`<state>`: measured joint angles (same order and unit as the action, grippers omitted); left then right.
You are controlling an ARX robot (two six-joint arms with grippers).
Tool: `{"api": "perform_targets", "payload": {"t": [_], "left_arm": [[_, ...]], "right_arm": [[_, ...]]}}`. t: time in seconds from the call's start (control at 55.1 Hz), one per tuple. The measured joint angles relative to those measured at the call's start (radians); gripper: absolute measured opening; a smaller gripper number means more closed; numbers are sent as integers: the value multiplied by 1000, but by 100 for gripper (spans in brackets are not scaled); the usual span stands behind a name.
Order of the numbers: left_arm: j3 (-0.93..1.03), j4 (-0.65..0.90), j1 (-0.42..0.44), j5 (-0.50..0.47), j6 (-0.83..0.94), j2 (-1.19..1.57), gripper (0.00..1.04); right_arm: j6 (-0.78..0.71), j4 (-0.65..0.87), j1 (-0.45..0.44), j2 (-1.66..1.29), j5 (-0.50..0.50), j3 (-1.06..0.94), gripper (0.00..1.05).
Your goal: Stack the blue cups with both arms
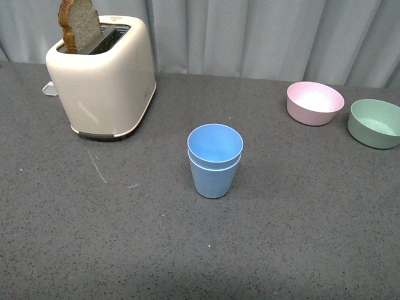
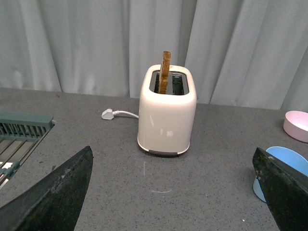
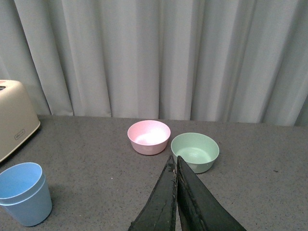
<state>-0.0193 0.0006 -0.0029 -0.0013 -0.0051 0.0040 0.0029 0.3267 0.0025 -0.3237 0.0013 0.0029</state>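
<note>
Left claw gapes wide, right claw pinched closed on nothing; both hang apart from the blue cups, nested upright mid-worktop, beside the toaster.

1. All three views bright, even, diffuse light; shadows soft and faint.
2. Mild sheen on toaster side; pink bowl interior slightly washed out.
3. Wrist views: close gripper fingers dark, soft-edged.
4. Front view sharp overall.
</note>
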Motion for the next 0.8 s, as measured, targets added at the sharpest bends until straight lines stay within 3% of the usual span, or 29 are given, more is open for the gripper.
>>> {"api": "perform_targets", "payload": {"t": [0.562,0.635,0.726,0.798], "left_arm": [[0,0,0,0,0,0,98],[0,0,0,0,0,0,98],[0,0,0,-1,0,0,98],[0,0,0,0,0,-1,98]], "right_arm": [[0,-154,0,154,0,0,1],[0,-281,0,249,-1,1,1],[0,-320,0,314,-3,1,1],[-1,-324,0,319,-3,1,11]]}}
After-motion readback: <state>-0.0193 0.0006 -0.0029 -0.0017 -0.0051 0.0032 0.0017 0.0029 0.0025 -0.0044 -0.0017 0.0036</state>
